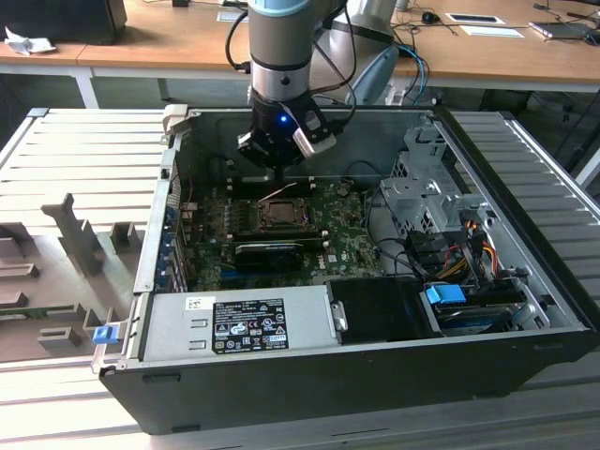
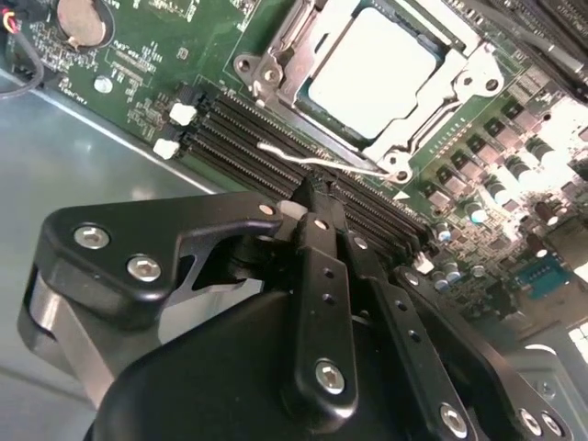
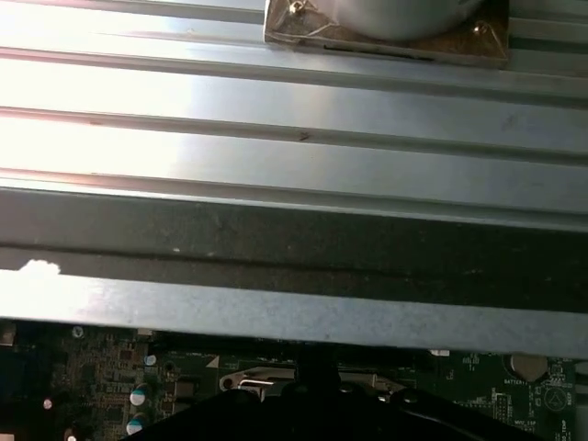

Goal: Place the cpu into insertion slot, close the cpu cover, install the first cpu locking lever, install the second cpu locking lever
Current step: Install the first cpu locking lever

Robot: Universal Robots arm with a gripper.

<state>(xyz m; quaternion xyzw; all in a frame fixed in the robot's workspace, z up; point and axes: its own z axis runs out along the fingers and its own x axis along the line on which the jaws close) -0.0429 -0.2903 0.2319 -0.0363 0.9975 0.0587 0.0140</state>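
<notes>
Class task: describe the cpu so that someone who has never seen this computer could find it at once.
Start at the open black case and look at the green board on its floor. Near the board's middle, just beyond the claw in the second wrist view, a silvery cover frames the cpu. It is the one plain, pale square there; the neighbours are dark slots and small parts.

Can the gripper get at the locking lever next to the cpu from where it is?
Probably yes. The gripper sits right by the thin wire lever beside the cpu, and nothing lies between them.
</notes>
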